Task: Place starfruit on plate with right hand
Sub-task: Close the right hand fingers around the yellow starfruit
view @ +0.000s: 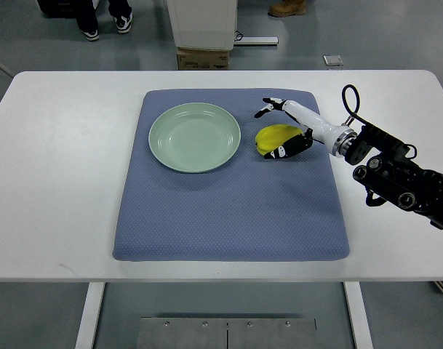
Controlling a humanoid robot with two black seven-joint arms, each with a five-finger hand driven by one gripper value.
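Note:
A yellow starfruit (273,136) lies on the blue-grey mat (228,211), just right of the pale green plate (195,137), which has nothing on it. My right hand (270,131) reaches in from the right edge and sits at the fruit. Its long fingers (269,107) are stretched out above the fruit's far side, apart from it. The black-tipped digit (285,150) lies against the fruit's near side. The hand is open and the fruit rests on the mat. The left arm does not show.
The mat covers the middle of a white table (54,182). Beyond the far edge stand a cardboard box (202,58), a white cabinet and a person's feet (105,23).

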